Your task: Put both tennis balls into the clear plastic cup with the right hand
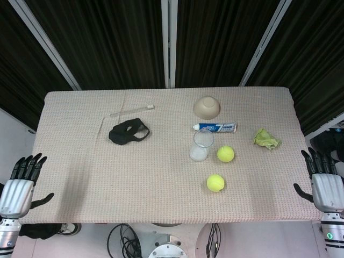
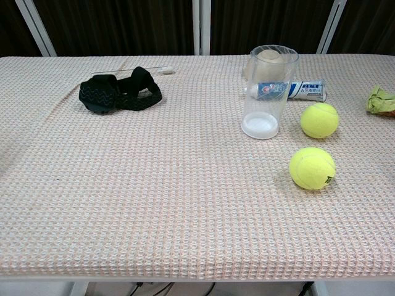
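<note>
Left hand [image 1: 19, 185] rests just off the worktop's [image 1: 80, 177] 8 o'clock corner, fingers spread and straight, holding nothing; only the head view shows it.

Moving right, a thin white stick [image 1: 131, 110] lies toward 11 o'clock, and just in front of it sits a crumpled black eye mask [image 1: 128, 132]. In the chest view the mask [image 2: 120, 92] sits at the far left with the stick [image 2: 133, 71] just behind it.

Right of centre, an upturned beige bowl [image 1: 206, 106] sits at about 1 o'clock. A toothpaste tube [image 1: 215, 127] lies on its side just in front of it. The clear plastic cup [image 1: 202, 145] stands upright just in front of the tube, mouth up, with nothing in it [image 2: 268, 92].

Both tennis balls lie on the cloth outside the cup. 1 tennis ball [image 1: 226, 154] sits just beside the cup at its 3 o'clock [image 2: 319, 119]. The other tennis ball [image 1: 215, 183] lies nearer the front edge, at about 5 o'clock from the cup [image 2: 312, 168], apart from the first.

Further right, a crumpled green rag [image 1: 266, 138] lies toward 3 o'clock [image 2: 382, 100].

Right hand [image 1: 324, 180] hangs off the 4 o'clock corner, fingers apart and released, well away from the balls.
</note>
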Robot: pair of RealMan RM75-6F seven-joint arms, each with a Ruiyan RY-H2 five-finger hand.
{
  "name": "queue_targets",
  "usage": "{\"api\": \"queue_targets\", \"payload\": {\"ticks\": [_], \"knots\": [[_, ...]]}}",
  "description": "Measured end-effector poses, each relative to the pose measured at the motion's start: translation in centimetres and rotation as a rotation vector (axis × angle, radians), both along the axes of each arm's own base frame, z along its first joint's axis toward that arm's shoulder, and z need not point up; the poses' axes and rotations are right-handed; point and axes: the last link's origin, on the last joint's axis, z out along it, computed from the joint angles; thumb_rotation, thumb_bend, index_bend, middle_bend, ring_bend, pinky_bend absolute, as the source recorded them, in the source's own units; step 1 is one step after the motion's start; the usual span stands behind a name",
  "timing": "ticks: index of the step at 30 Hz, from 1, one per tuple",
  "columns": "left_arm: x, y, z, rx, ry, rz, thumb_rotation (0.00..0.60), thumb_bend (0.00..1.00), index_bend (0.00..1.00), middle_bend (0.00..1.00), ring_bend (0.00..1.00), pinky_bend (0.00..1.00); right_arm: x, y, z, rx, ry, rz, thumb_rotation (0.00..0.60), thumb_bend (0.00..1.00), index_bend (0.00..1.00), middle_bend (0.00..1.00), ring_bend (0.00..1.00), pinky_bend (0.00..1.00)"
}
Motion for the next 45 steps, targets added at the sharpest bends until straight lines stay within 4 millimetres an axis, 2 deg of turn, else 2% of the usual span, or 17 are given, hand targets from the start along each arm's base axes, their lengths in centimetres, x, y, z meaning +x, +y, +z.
{"api": "queue_targets", "payload": {"ticks": [12,22,28,36,45], "knots": [[-0.1,-0.4,-0.1,0.000,0.003,-0.006,0.600,0.07,0.05,0.00,0.00,0.00,0.5,0.2,-0.4,0.017,-0.001,0.018,0.600,0.16,0.00,0.00,0.00,0.00],[-0.2,-0.3,-0.3,-0.004,0.000,0.002,0.600,0.07,0.05,0.00,0.00,0.00,3.1,-0.6,-2.3,0.108,0.027,0.095,0.600,0.16,0.00,0.00,0.00,0.00],[-0.3,-0.4,-0.5,-0.008,0.001,0.005,0.600,0.07,0.05,0.00,0.00,0.00,5.4,-2.2,-5.0,0.214,0.095,0.171,0.600,0.16,0.00,0.00,0.00,0.00],[-1.0,-0.6,-0.7,-0.014,-0.007,0.029,0.600,0.07,0.05,0.00,0.00,0.00,9.7,-3.4,-9.9,0.372,0.134,0.251,0.600,0.16,0.00,0.00,0.00,0.00],[-1.6,-0.4,-0.5,-0.014,-0.016,0.045,0.600,0.07,0.05,0.00,0.00,0.00,12.3,-4.5,-14.0,0.521,0.175,0.286,0.600,0.18,0.00,0.00,0.00,0.10]]}}
